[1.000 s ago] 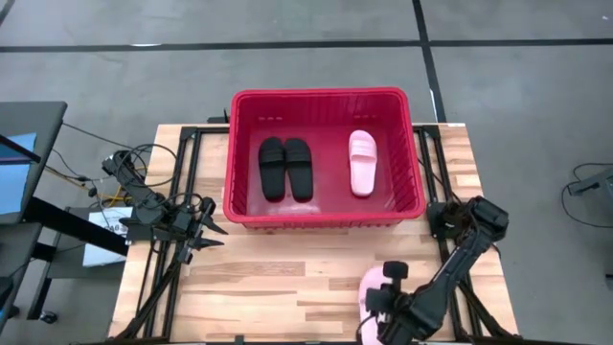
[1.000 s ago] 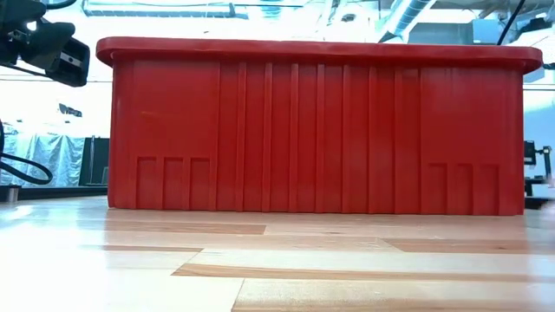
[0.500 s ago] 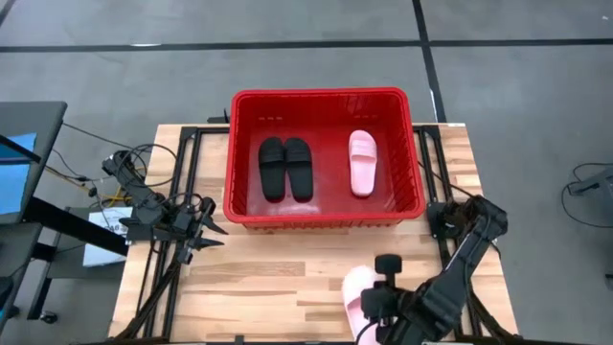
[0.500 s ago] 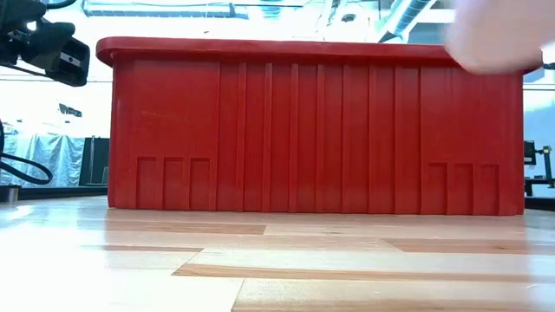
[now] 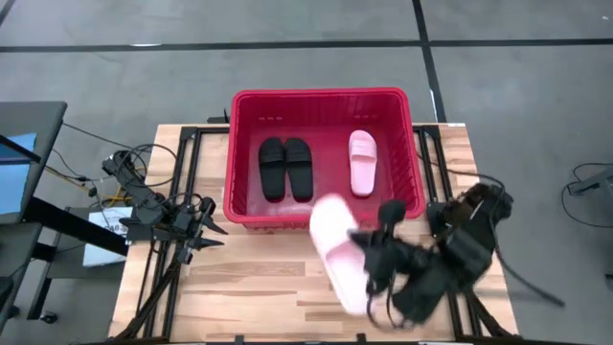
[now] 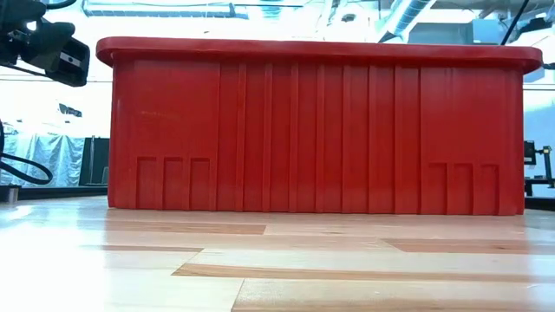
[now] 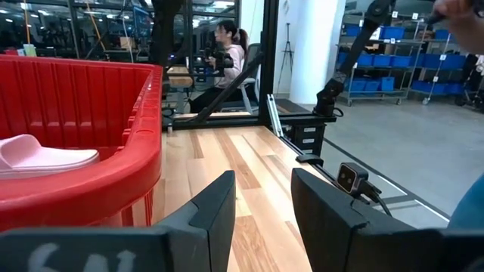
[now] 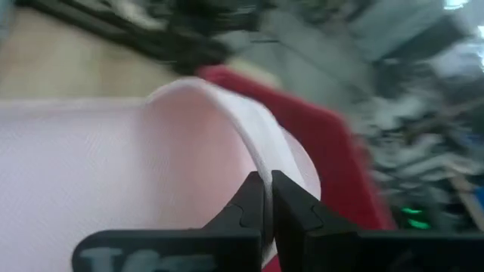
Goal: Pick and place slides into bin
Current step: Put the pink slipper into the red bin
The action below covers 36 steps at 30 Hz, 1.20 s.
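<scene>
The red bin [image 5: 268, 222] stands at the table's far middle. In it lie a black pair of slides [image 5: 285, 168] and one pink slide [image 5: 362, 163], soles down on the bin's floor. My right gripper [image 5: 369, 257] is shut on the second pink slide [image 5: 337, 251], which is raised above the table just in front of the bin's near wall. My left gripper [image 5: 213, 236] is open and empty at the table's left, beside the bin; in its wrist view the fingers [image 7: 215, 215] stand apart. My right gripper pinches the pink slide's wide strap at its edge [image 8: 255, 155] between its two shut fingers. It comes at the slide from the table's right. The slide is lifted clear of the table, lying slanted, with its length running from the bin toward the table's near edge.
The bin's near wall [image 6: 312, 130] fills the low view, with bare wooden table [image 6: 260, 260] in front of it. Black frame rails [image 5: 182, 192] run along both table sides. A person sits in the room beyond the table [image 7: 227, 53].
My right gripper has gone up from the table's near edge and toward the bin, carrying the pink slide. The slide has been lifted clear of the table and has turned about. It now stands just before the bin's near wall.
</scene>
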Tool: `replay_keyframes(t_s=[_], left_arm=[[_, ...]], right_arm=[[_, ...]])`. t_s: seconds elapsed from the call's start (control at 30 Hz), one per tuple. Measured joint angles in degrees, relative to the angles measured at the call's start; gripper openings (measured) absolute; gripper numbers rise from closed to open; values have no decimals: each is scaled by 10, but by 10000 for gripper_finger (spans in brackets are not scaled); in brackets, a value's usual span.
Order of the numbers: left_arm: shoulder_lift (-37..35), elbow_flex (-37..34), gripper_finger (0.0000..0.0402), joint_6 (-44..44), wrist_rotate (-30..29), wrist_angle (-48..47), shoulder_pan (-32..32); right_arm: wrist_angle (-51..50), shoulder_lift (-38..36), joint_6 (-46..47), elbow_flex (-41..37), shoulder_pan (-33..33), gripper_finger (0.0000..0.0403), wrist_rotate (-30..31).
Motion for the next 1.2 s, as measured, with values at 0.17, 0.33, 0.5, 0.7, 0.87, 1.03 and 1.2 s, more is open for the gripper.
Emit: replay_keyframes(t_s=[0.17,0.33,0.5,0.7,0.87,1.03,1.2], left_arm=[[0,0,121,-3,0,0,0],[0,0,121,0,0,0,0],[0,0,121,-2,0,0,0],[0,0,121,2,0,0,0],[0,0,121,-3,0,0,0],[0,0,121,-1,0,0,0],[0,0,121,2,0,0,0]], right_arm=[[-27,-34,-51,0,-77,0,77],[-40,-61,-110,0,-184,0,82],[14,-64,-215,0,-303,0,-15],[124,-53,-360,-1,-424,0,-179],[175,-43,-410,-1,-512,0,-282],[252,-38,-447,-53,-577,0,-351],[312,-38,-471,-146,-622,0,-389]])
